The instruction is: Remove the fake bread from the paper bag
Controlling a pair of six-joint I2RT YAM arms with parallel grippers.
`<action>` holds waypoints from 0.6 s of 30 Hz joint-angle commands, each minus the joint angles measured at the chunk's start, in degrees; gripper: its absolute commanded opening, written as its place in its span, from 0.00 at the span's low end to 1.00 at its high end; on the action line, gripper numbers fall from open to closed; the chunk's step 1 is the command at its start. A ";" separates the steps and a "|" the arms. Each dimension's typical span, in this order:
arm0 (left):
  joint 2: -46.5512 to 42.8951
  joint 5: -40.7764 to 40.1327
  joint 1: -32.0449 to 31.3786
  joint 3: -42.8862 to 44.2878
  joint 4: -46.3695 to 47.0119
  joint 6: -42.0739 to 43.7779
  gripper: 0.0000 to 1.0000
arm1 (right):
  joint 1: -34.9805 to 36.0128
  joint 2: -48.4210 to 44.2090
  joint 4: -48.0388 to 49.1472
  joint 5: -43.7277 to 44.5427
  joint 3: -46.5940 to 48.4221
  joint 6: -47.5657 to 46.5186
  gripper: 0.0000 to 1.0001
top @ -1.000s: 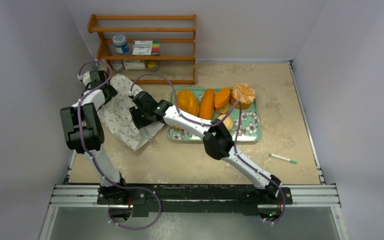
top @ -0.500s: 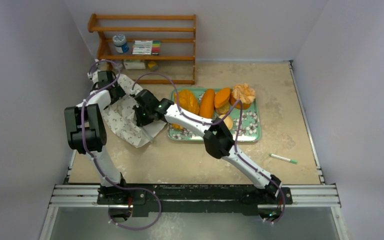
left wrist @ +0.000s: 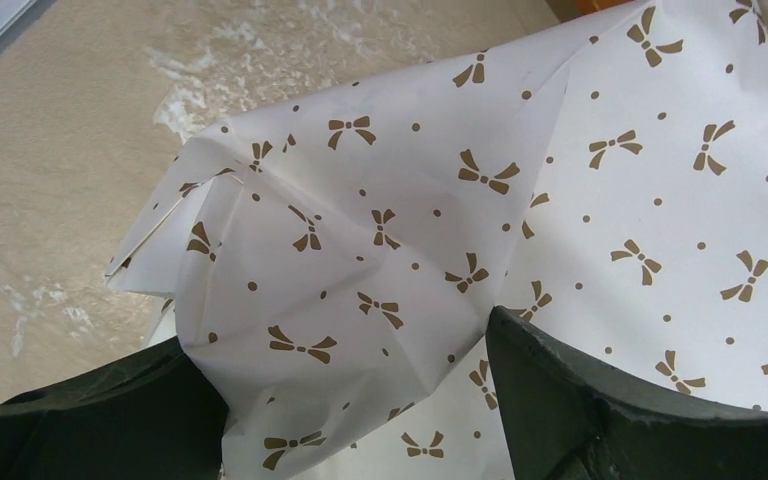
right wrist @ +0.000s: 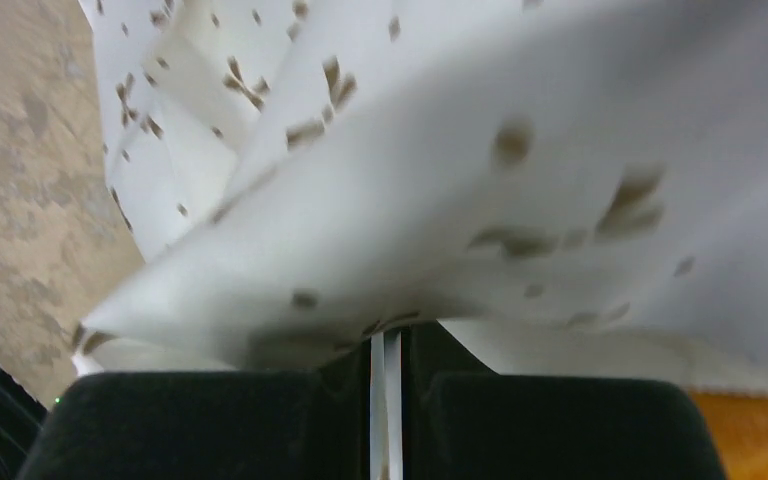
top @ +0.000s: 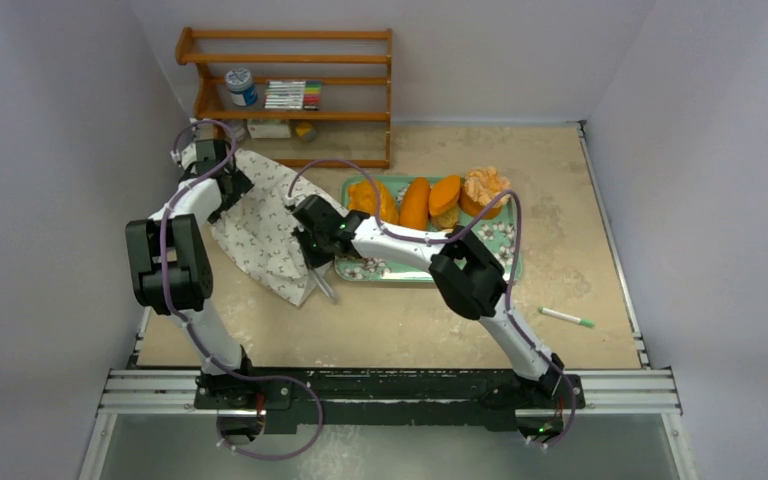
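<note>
Beige, speckled table [top: 400,325] fills a grey-walled cell, with a wooden shelf [top: 290,60] at the top of the overhead frame. The bag [top: 260,225] lies left of centre, creased and nearly flat on the table. Just right of it sits a green floral tray [top: 500,265]. The bread [top: 415,205] lies on the tray at mid-frame: three orange loaves side by side and a pale ruffled pastry at the tray's upper right. A pen [top: 565,317] lies well apart at lower right.

The right fingers [right wrist: 520,420] are clenched at the bag's lower corner. In the right wrist view a thin white strip shows in the slit between them, so they appear to hold a pair of metal tongs. The left fingers [left wrist: 610,410] are spread wide at the bag's upper corner, near the shelf. Printed paper bulges up between them, but they are not closed on it.

The step in hand looks like a last check or emptying of the bag, since it shows no bulge and the bread already lies outside. Whether a thin piece hides inside I cannot tell.

Next, the right arm would likely move the tongs over to the tray. That needs a slow pull, because one pinch on thin paper could tear or slip. The left fingers should close on their corner first.
</note>
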 commanded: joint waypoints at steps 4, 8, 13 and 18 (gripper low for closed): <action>-2.29 -3.02 2.29 4.28 -2.36 -4.75 0.84 | 0.38 -12.34 2.08 2.81 -11.25 -1.75 0.00; -2.03 -3.84 3.52 5.00 -2.69 -4.77 0.84 | 0.30 -18.69 3.44 3.18 -19.43 -1.83 0.00; -2.43 -2.01 7.29 4.82 -2.28 -4.38 0.84 | 0.46 -25.55 3.64 3.89 -27.44 -2.32 0.00; -1.90 -0.40 10.37 5.90 -2.62 -3.23 0.84 | 0.43 -31.67 3.85 4.24 -33.68 -2.37 0.00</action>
